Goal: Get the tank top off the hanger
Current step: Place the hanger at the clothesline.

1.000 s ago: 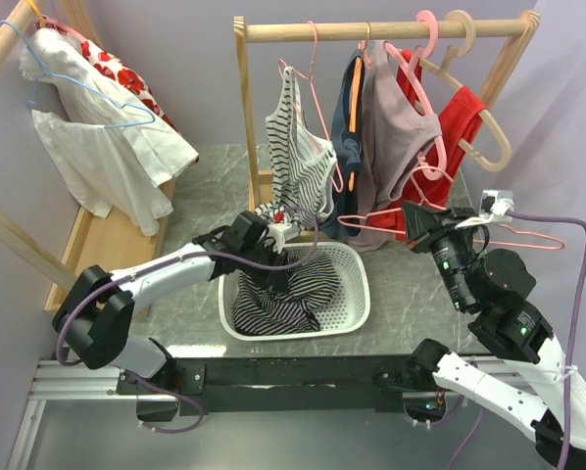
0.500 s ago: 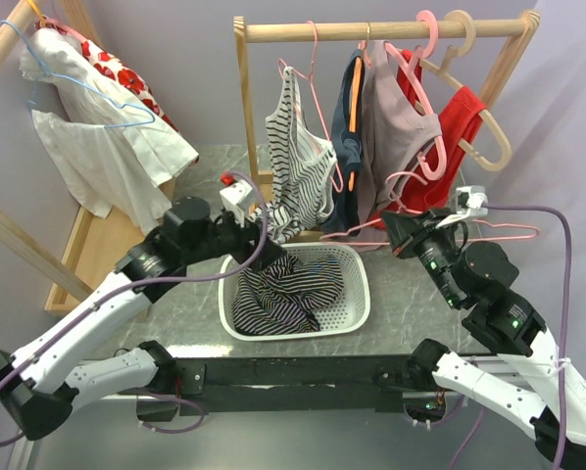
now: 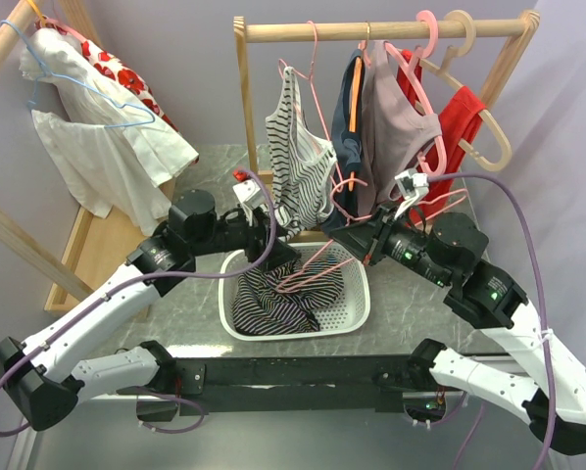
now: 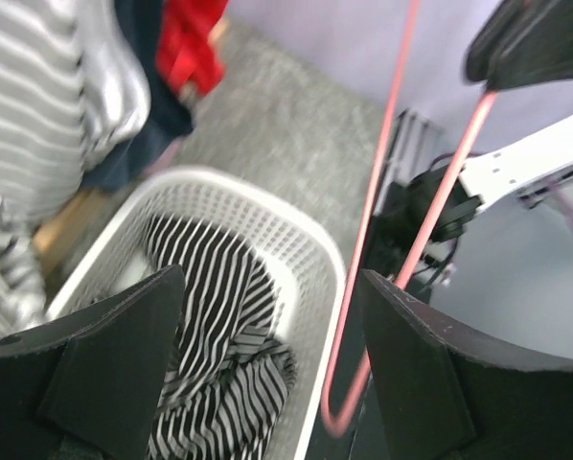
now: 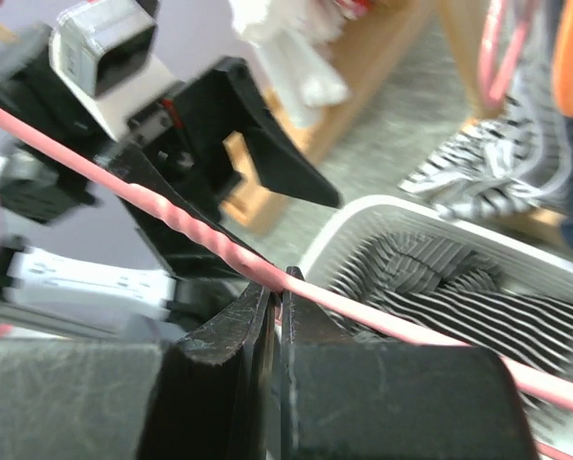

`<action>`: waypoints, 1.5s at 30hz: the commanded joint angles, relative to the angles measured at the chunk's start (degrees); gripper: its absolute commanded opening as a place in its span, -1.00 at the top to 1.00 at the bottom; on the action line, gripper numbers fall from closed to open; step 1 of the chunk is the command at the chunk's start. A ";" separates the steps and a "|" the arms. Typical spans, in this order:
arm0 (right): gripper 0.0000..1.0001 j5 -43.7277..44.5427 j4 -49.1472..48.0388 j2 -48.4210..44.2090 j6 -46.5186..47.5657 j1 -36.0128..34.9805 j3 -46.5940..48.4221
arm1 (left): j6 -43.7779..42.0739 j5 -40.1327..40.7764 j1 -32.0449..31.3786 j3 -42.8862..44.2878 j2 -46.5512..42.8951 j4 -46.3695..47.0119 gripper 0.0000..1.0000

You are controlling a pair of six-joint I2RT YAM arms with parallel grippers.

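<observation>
Hovering above the white basket (image 3: 293, 336), the left tool (image 3: 276, 247) now stands wide, having just let go of the striped tank top (image 3: 278, 294), which lies heaped in that basket on the table. Further right, the right tool (image 5: 275, 287) stays pinched on the bare pink hanger (image 5: 382, 321), so the removal looks essentially done.

Left arm: extended, left hand (image 3: 281, 245) with fingers spread wide, holding nothing. Right arm: bent, right hand (image 3: 352, 241) clamped on pink hanger (image 5: 382, 321), facing left hand.
</observation>
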State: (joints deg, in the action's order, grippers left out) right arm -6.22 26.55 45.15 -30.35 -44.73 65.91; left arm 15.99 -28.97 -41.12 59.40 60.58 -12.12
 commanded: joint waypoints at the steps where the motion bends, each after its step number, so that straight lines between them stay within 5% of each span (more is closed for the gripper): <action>1: 1.00 -1.96 -9.31 -1.99 -6.91 0.35 -1.21 | 2.90 -5.39 -0.89 1.86 -1.51 10.87 -0.59; 11: 1.00 2.53 -16.87 -2.78 -15.79 1.66 -7.19 | 6.33 -6.36 -6.07 -1.47 -1.43 19.14 -0.60; 25: 1.00 1.73 -14.59 -4.89 -16.24 8.87 -10.36 | 0.27 4.45 -7.13 -1.04 -4.68 10.36 -0.59; 45: 1.00 0.95 -23.91 -8.58 -21.68 9.93 -15.63 | 7.29 -4.34 -7.65 -3.14 2.26 24.32 -0.58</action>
State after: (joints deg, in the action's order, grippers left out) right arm -5.19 8.38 38.11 -50.17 -35.57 50.26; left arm 20.45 -30.89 -48.14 57.32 62.19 4.78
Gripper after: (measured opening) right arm 0.070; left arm 0.794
